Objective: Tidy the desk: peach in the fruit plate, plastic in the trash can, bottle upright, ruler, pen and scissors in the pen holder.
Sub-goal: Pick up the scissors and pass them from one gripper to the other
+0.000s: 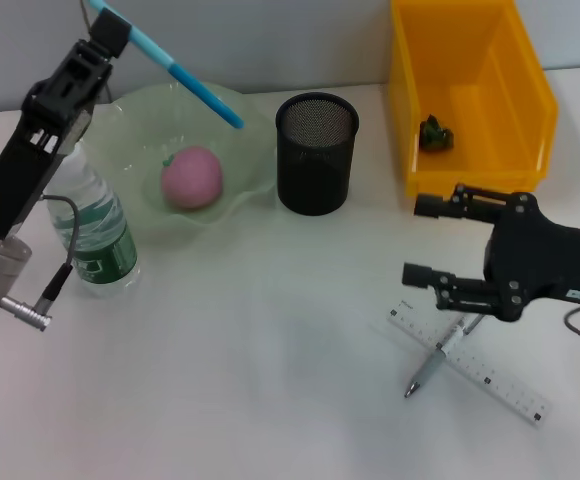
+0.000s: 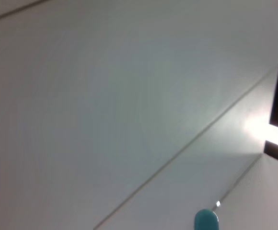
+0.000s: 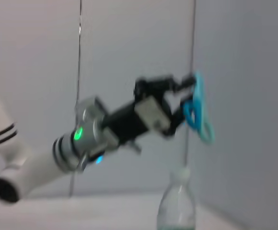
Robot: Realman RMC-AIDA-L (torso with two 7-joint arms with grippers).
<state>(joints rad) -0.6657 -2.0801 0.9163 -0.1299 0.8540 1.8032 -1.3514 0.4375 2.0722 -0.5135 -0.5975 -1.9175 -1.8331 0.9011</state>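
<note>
My left gripper [image 1: 110, 30] is raised high at the back left, shut on the blue scissors [image 1: 195, 90], which slant down over the plate toward the black mesh pen holder [image 1: 315, 150]. The right wrist view shows that gripper [image 3: 179, 96] clamping the scissors [image 3: 199, 112] above the bottle [image 3: 177, 206]. The pink peach [image 1: 191, 177] lies in the green fruit plate [image 1: 250, 190]. The water bottle [image 1: 95, 225] stands upright at the left. My right gripper [image 1: 417, 240] is open, just behind the pen [image 1: 435, 362], which lies across the clear ruler [image 1: 490, 380].
The yellow bin [image 1: 530, 100] that serves as the trash can stands at the back right, with a dark green scrap of plastic [image 1: 435, 133] inside. A cable and plug hang from my left arm beside the bottle.
</note>
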